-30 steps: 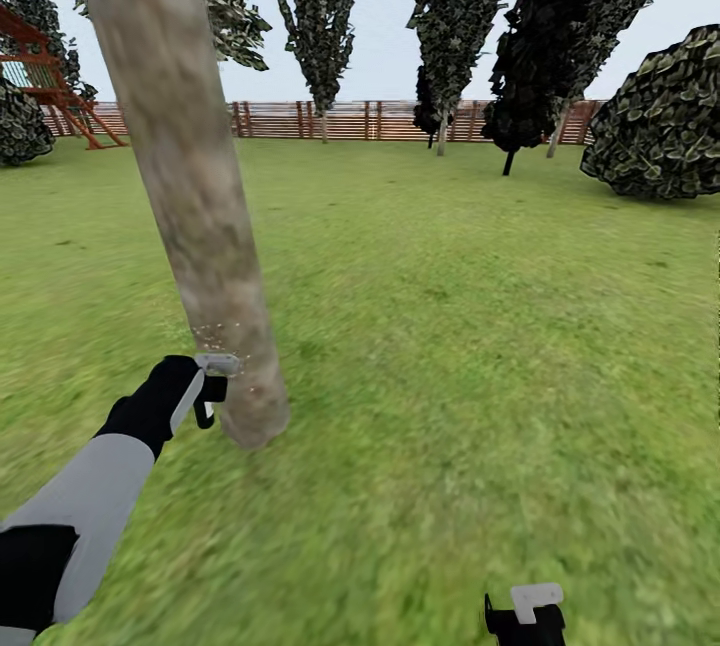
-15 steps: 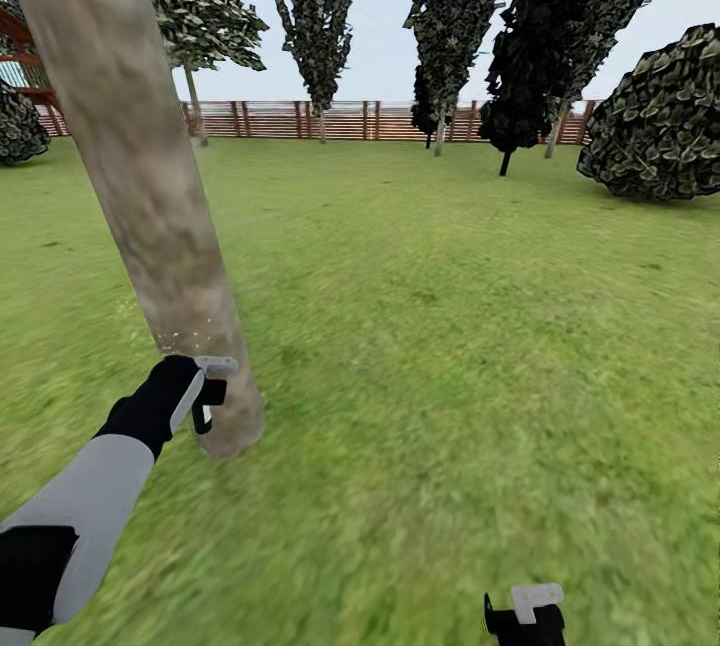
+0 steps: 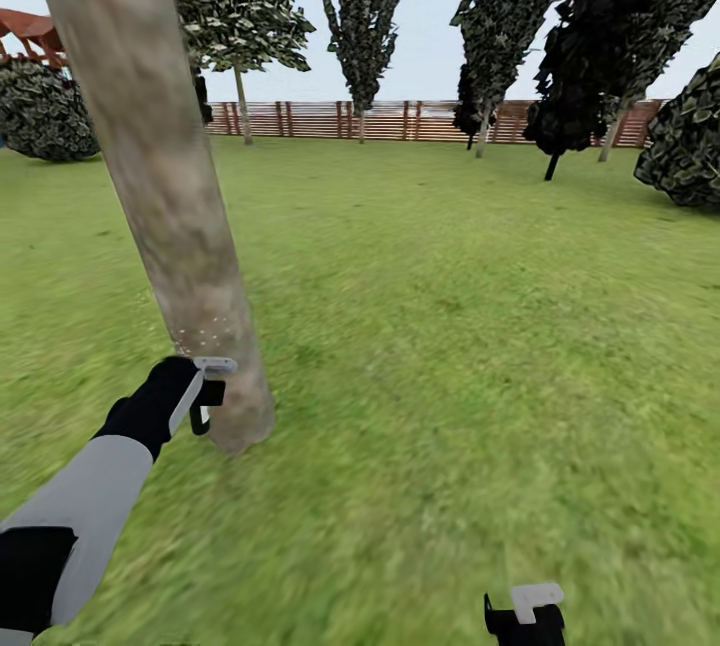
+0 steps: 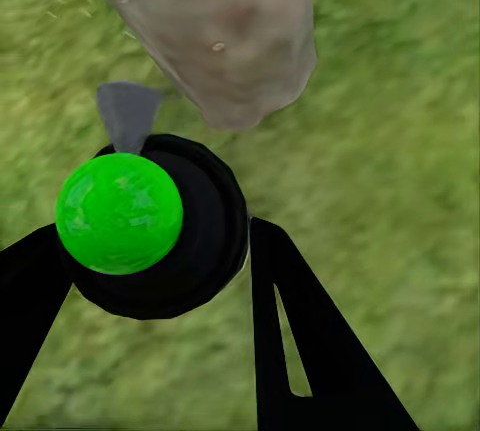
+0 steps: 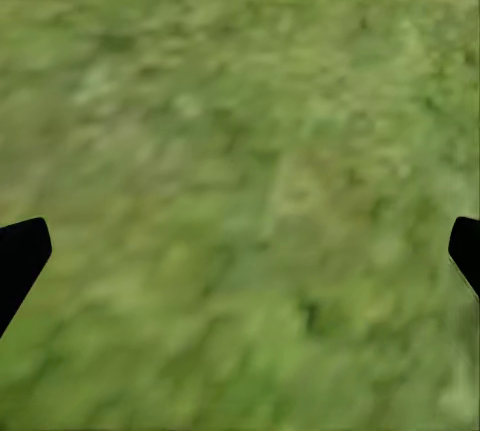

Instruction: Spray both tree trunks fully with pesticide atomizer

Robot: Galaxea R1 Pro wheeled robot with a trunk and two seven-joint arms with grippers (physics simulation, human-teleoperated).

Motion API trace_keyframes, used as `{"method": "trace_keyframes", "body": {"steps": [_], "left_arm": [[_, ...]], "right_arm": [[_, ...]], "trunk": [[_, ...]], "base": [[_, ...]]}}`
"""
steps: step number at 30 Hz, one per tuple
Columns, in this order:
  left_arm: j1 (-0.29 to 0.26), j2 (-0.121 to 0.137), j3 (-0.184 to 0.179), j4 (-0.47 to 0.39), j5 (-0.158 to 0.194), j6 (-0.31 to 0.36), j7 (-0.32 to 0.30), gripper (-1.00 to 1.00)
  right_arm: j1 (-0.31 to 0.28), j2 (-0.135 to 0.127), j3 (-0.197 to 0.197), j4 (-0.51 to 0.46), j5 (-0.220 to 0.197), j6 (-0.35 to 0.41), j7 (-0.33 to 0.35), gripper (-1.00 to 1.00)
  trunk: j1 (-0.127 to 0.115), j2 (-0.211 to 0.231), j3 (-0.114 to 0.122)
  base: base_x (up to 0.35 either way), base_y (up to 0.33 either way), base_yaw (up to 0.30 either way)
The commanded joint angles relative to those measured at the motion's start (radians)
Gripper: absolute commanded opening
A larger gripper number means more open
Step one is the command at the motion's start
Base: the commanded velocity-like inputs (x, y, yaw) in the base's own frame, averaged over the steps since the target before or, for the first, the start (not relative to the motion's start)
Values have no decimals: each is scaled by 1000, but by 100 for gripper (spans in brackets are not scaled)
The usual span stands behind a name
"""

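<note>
Green lawn (image 3: 480,326): blurry grass covers the ground all around the tree trunk, running back to the fence.
Tree trunk (image 3: 165,176): a thick bare column of mottled beige-grey bark, leaning slightly, its foot planted in the grass. Fine pale specks dot the bark low down, just above the left gripper.
Left gripper (image 3: 208,394): a black hand on a grey forearm, held just beside the foot of the tree trunk, on the near side.
Left fingers (image 4: 300,351): two black fingers closed around the pesticide atomizer, one on each side of it.
Pesticide atomizer (image 4: 160,226): gripped in the left gripper, just short of the tree trunk. From the left wrist it appears as a round black body with a bright green ball on it and a grey spout (image 4: 128,116) pointing toward the trunk. From the head, a pale grey piece (image 3: 216,364) sticks out of the gripper toward the bark.
Right gripper (image 3: 528,616): low over the grass, well apart from the tree trunk, on its right.
Right fingers (image 5: 20,256): two black tips spread wide, with nothing but grass between them.
Wooden fence (image 3: 400,120): reddish-brown horizontal slats, far behind the tree trunk.
Conifers (image 3: 362,16): dark, narrow trees in a row before the fence.
Shrub (image 3: 690,141): round and dark, far right of the tree trunk.
</note>
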State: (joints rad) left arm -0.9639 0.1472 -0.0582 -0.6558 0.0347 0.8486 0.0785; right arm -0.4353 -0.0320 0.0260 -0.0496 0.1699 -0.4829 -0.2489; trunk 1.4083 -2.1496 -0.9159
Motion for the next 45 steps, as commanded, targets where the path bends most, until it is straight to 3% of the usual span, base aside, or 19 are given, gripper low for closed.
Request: {"method": "trace_keyframes", "body": {"steps": [1, 8, 12, 14, 17, 20, 21, 23, 28, 30, 35, 41, 45], "left_arm": [[-1, 1, -6, -1, 4, 4, 6, -100], [2, 11, -6, 1, 2, 4, 7, -100], [3, -27, -4, 1, 7, 5, 8, -100], [3, -32, -5, 2, 5, 4, 8, -100], [4, -10, -3, 7, 2, 6, 7, -100], [21, 37, -6, 13, 4, 2, 4, -100], [33, 36, -6, 14, 6, 0, 4, -100], [39, 26, -5, 14, 7, -1, 4, -100], [42, -42, -4, 11, 8, -2, 6, -100], [42, -52, -6, 5, 6, -1, 8, -100], [63, -28, -9, 12, -4, -5, 10, -100], [76, -36, -10, 3, -3, -6, 13, -100], [77, -20, -3, 3, -6, -7, 12, -100]], "right_arm": [[0, 0, 2, 1, 10, 0, -9, 100], [0, 1, 3, 1, 10, 0, -9, 100], [0, 1, 3, 1, 10, 1, -8, 100], [0, 1, 3, 1, 10, 1, -8, 100], [0, 1, 3, 1, 10, 0, -8, 100], [0, 1, 3, 1, 10, 0, -8, 100], [0, 1, 3, 1, 10, 1, -7, 100], [0, 1, 3, 1, 10, 0, -7, 100], [0, 1, 3, 1, 10, 0, -7, 100], [0, 1, 3, 1, 10, 0, -8, 100], [0, 0, 3, 1, 10, 0, -9, 100], [0, 0, 2, 1, 10, 0, -9, 100], [0, 1, 3, 1, 10, 0, -9, 100]], "trunk": [[0, 0, -1], [0, 0, -1], [0, 0, -1], [0, 0, -1], [0, 0, -1], [0, 0, -1], [0, 0, -1], [0, 0, -1], [0, 0, -1], [0, 0, -1], [0, 0, -1], [0, 0, -1], [0, 0, -1]], "base": [[120, -273, 276], [162, -250, 276], [237, -200, 276], [237, -199, 276], [224, -205, 276], [120, -249, 276], [26, -270, 276], [11, -273, 276], [11, -275, 272], [72, -275, 250], [120, -275, 64], [28, -276, 1], [1, -277, 0]]}}
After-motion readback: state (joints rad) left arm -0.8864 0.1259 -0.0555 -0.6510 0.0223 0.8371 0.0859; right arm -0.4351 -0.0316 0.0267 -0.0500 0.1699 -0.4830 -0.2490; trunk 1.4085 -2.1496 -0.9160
